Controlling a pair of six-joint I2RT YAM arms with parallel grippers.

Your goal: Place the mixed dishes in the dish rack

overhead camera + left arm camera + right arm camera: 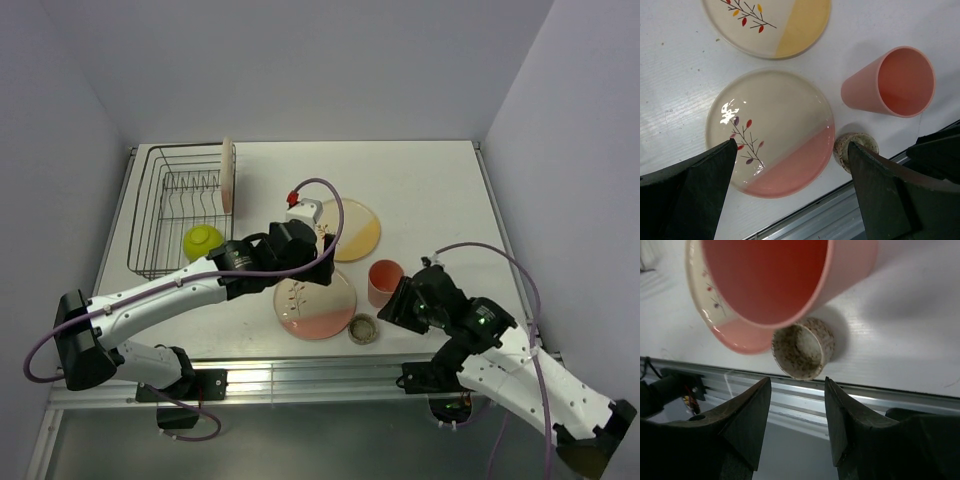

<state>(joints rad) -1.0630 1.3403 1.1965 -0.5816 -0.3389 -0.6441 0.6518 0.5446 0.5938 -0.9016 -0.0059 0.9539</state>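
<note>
Speckled dish point(804, 351) lies just beyond the right gripper's point(796, 405) empty jaws

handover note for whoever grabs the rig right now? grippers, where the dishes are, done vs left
Left gripper: wide open, empty, hovering over the pink-part plate.
Right gripper: part open, empty, near the table's front edge, pointed at the small speckled dish.
Done: one plate stands on edge in the dish rack; the lime-green bowl is in the rack too.
Left on the table: pink-part plate, yellow-part plate, pink cup upright, speckled dish beside the cup.
</note>
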